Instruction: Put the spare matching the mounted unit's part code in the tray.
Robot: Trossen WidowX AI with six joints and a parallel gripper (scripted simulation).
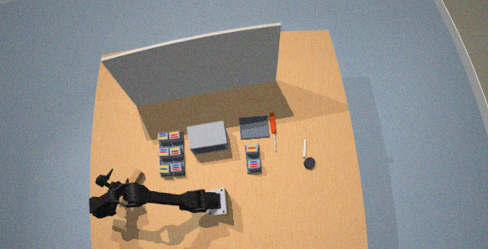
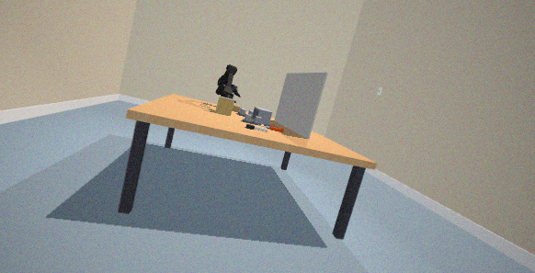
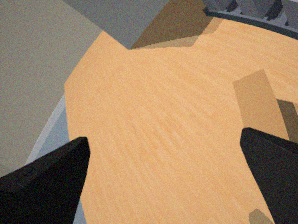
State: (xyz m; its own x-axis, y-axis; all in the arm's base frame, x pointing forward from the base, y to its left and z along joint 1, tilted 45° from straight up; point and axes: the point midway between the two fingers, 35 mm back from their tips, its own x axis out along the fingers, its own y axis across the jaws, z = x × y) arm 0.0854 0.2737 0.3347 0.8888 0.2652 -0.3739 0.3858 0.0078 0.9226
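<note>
Six striped spares [image 1: 175,152] stand at centre-left of the top view, left of the grey box [image 1: 207,135], code-to-unit match unreadable; likely fault: a wrong pick from look-alike stripes, or a finger knocking a neighbour in the tight block, whose long axis runs up-down the frame, labels facing up, tray [image 1: 254,132] right of centre. Exterior: arm [image 2: 227,81] above centre, spares too small to give a heading. Wrist: gripper [image 1: 106,174] [image 2: 236,97] [image 3: 168,141] wide, nothing between fingers, block at upper right.

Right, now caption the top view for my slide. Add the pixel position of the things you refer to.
A black arm reaches past a six-block rack [image 1: 172,174] beside a gray box [image 1: 207,136].
</note>
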